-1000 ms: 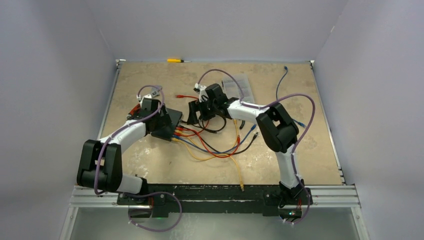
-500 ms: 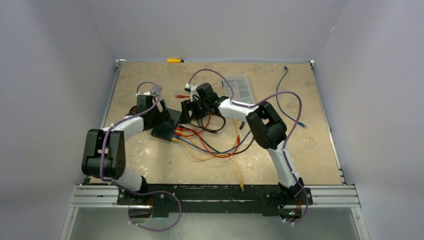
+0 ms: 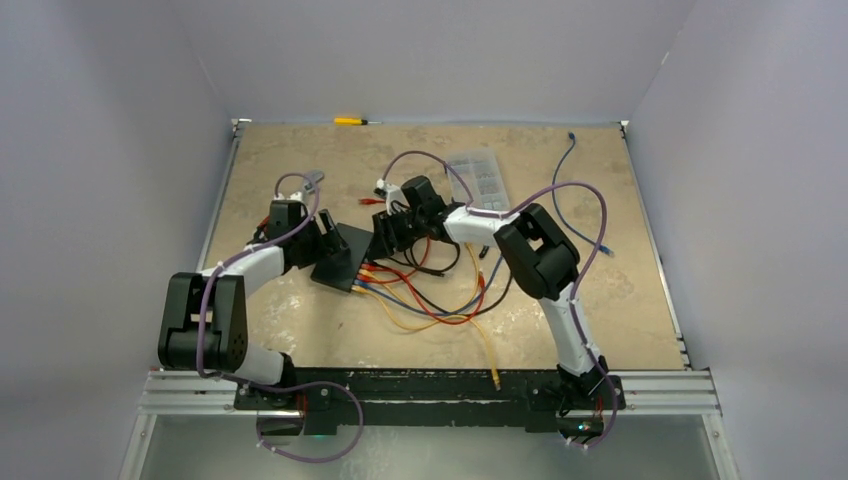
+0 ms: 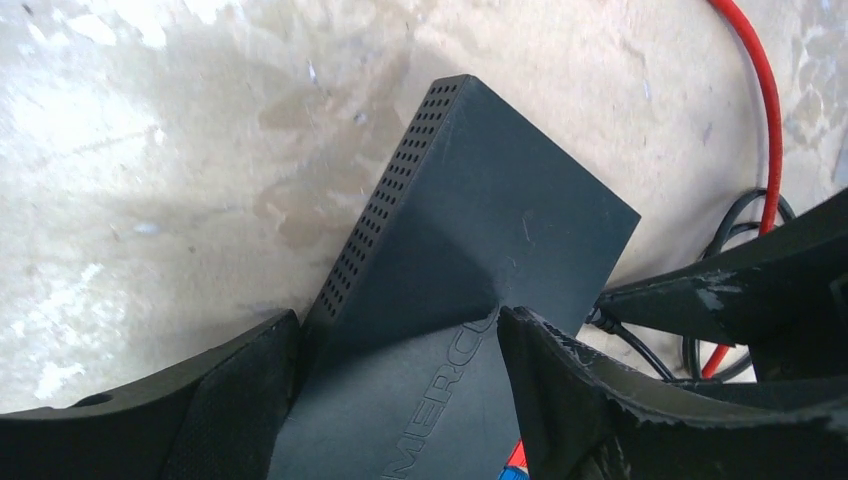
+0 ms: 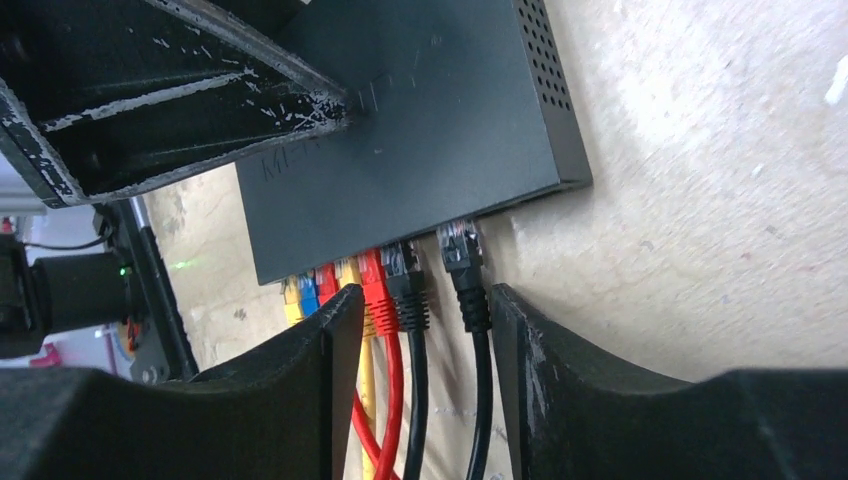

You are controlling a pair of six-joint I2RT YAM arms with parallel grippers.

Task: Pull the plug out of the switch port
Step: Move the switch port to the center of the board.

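The switch (image 3: 345,258) lay on the tabletop (image 3: 300,330) at about nine o'clock from its middle. Its port edge was turned toward four o'clock, where a bundle of coloured cables (image 3: 375,282) left it.

The left hand (image 4: 398,330) straddled the vented edge of the switch. One finger was against the vented side and the other over the top face by the raised lettering. I could not tell whether it was clenched on the box or only close to it.

The right hand (image 5: 425,298) faced the port edge with its fingers parted — released, gripping nothing. The outermost black plug (image 5: 462,245) sat at the end of the row with its clear head showing, its lead just beside one finger. A second black plug (image 5: 405,275) and a red plug (image 5: 372,275) stood next to it — their leads ran through the same gap.
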